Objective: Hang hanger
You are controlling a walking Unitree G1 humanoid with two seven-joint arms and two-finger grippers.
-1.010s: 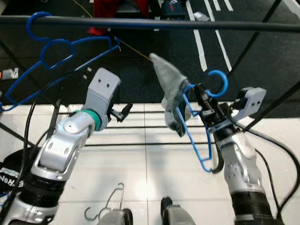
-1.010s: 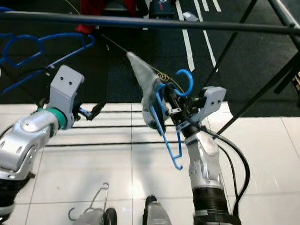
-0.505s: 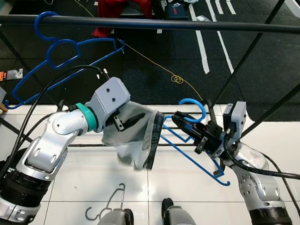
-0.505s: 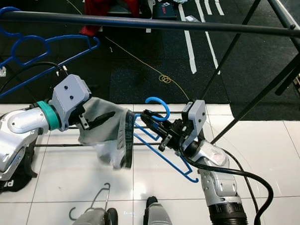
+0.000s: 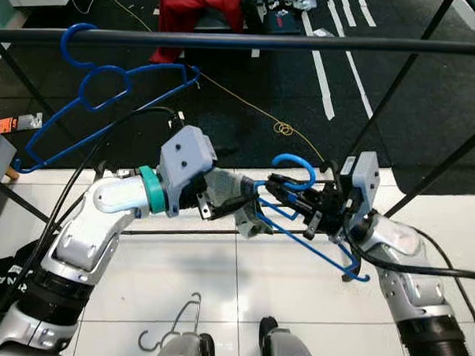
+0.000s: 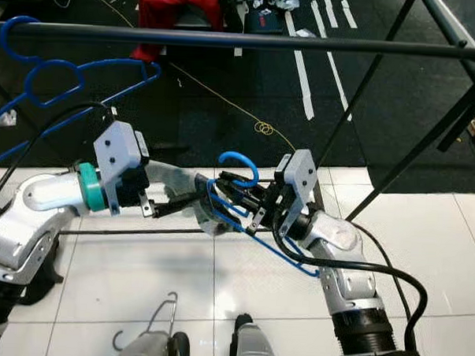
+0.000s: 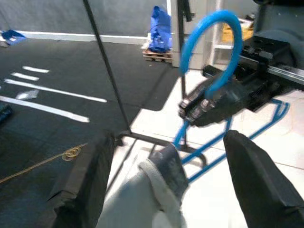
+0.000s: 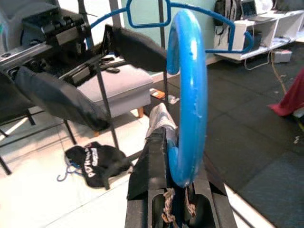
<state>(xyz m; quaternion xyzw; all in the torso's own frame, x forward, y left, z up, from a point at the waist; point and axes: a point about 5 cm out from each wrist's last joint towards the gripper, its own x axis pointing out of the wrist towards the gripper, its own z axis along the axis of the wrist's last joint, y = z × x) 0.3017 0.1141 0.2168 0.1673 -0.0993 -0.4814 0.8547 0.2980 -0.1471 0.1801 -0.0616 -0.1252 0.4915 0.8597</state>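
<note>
Left eye view: your right gripper (image 5: 299, 204) pinches the blue hanger (image 5: 314, 229), well below the rail (image 5: 251, 41); left gripper (image 5: 221, 202) spread around grey garment (image 5: 240, 206).

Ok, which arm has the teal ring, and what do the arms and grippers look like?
The left arm: silver shell, a teal ring at the wrist, a grey camera block above the left gripper. The right arm is silver with the same grey block by the right gripper. Both have long black fingers and black cables.
</note>
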